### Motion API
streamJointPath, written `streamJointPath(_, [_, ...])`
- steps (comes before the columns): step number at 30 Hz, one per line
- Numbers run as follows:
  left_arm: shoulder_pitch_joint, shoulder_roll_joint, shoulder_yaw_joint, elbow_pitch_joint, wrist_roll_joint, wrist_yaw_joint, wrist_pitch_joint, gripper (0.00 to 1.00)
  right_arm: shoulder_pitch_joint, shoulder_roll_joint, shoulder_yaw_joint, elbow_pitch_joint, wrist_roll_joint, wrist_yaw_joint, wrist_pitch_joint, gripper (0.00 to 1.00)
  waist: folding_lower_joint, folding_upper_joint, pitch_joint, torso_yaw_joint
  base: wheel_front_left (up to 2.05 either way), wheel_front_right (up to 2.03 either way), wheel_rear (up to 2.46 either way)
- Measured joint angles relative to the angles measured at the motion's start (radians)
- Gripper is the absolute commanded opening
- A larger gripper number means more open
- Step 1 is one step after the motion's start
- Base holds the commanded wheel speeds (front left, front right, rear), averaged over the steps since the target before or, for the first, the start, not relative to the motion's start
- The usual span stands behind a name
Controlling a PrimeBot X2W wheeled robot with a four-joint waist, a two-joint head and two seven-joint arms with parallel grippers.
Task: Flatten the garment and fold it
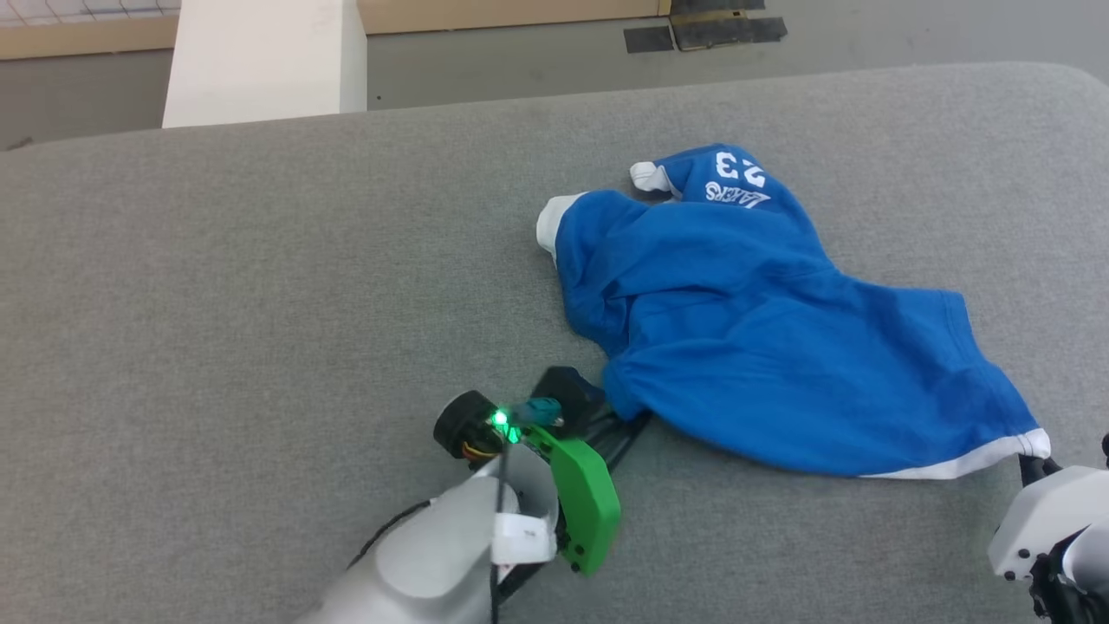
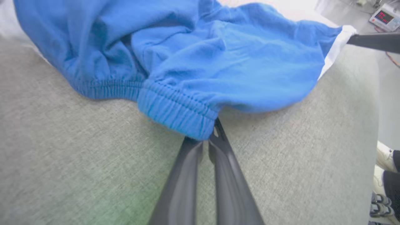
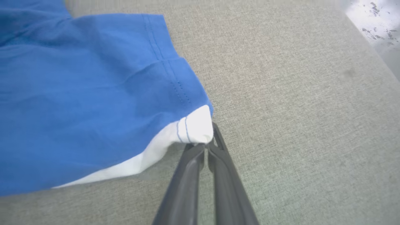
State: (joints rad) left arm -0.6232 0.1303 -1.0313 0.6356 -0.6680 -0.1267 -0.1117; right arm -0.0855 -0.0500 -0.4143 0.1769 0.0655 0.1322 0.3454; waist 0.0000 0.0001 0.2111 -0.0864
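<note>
The garment (image 1: 745,321), bright blue shorts with white trim and a white "23" print, lies crumpled on the grey table, right of centre. My left gripper (image 1: 632,418) is shut on the gathered elastic waistband (image 2: 178,114) at the garment's near left edge; in the left wrist view the garment (image 2: 187,53) bunches over my left gripper (image 2: 206,139). My right gripper (image 1: 1035,464) is shut on the white hem corner (image 3: 195,128) at the garment's near right end; the right wrist view shows my right gripper (image 3: 207,145) pinching that corner of the garment (image 3: 84,103).
The grey fabric-covered table (image 1: 260,303) spreads wide to the left and in front. A white post (image 1: 264,61) stands beyond the far edge. A person's shoes (image 2: 382,178) show on the floor at the table's side, and a device with a red display (image 2: 384,17) sits beyond.
</note>
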Motion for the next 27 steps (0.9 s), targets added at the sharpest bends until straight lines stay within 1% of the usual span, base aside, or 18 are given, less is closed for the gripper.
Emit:
streamJointPath(2, [0.006, 0.016, 0.018, -0.024, -0.022, 0.0, -0.017, 0.0, 0.001, 0.0, 0.005, -0.018, 0.011, 0.0, 0.0, 0.0, 0.0, 0.0, -0.009, 0.004, 0.0, 0.0, 0.0])
streamJointPath(5, [0.035, 0.057, 0.054, -0.103, -0.072, 0.0, -0.023, 0.0, 0.006, 0.0, 0.021, -0.076, 0.032, 0.0, 0.008, 0.0, 0.0, 0.0, -0.024, 0.014, 0.0, 0.0, 0.0])
streamJointPath(7, [0.063, 0.103, 0.075, -0.192, -0.099, 0.007, -0.007, 0.0, 0.011, 0.0, 0.032, -0.135, 0.044, 0.0, 0.018, 0.0, 0.0, 0.0, -0.034, 0.025, 0.0, 0.0, 0.0])
streamJointPath(11, [0.107, 0.204, 0.116, -0.395, -0.149, 0.037, 0.052, 0.0, 0.025, 0.0, 0.069, -0.26, 0.049, 0.0, 0.06, 0.0, 0.0, 0.0, -0.05, 0.048, 0.0, 0.0, 0.0])
streamJointPath(13, [0.113, 0.259, 0.144, -0.515, -0.186, 0.051, 0.09, 0.0, 0.02, -0.001, 0.112, -0.336, 0.044, 0.0, 0.102, 0.0, 0.0, -0.0001, -0.058, 0.059, 0.0, 0.0, 0.0])
streamJointPath(15, [0.109, 0.306, 0.17, -0.6, -0.202, 0.058, 0.128, 0.0, -0.003, -0.018, 0.164, -0.383, 0.042, 0.0, 0.141, 0.0, 0.0, 0.0, -0.061, 0.067, 0.0, 0.0, 0.0])
streamJointPath(17, [0.09, 0.357, 0.193, -0.668, -0.226, 0.059, 0.18, 0.0, -0.063, -0.064, 0.225, -0.413, 0.042, 0.0, 0.181, 0.0, 0.0, 0.0, -0.058, 0.071, 0.0, 0.0, 0.0])
streamJointPath(21, [-0.012, 0.418, 0.244, -0.702, -0.261, 0.056, 0.27, 0.0, -0.24, -0.159, 0.333, -0.404, 0.058, 0.0, 0.246, 0.0, 0.0, -0.0001, -0.037, 0.071, 0.0, 0.0, 0.0])
streamJointPath(24, [-0.124, 0.429, 0.301, -0.681, -0.323, 0.048, 0.328, 0.0, -0.428, -0.209, 0.411, -0.335, 0.074, 0.0, 0.279, 0.0, 0.0, 0.0, -0.005, 0.066, 0.0, 0.0, 0.0])
streamJointPath(27, [-0.253, 0.428, 0.345, -0.624, -0.343, 0.047, 0.374, 0.0, -0.615, -0.234, 0.47, -0.243, 0.085, 0.0, 0.289, 0.0, 0.0, -0.0001, 0.039, 0.059, 0.0, 0.0, 0.0])
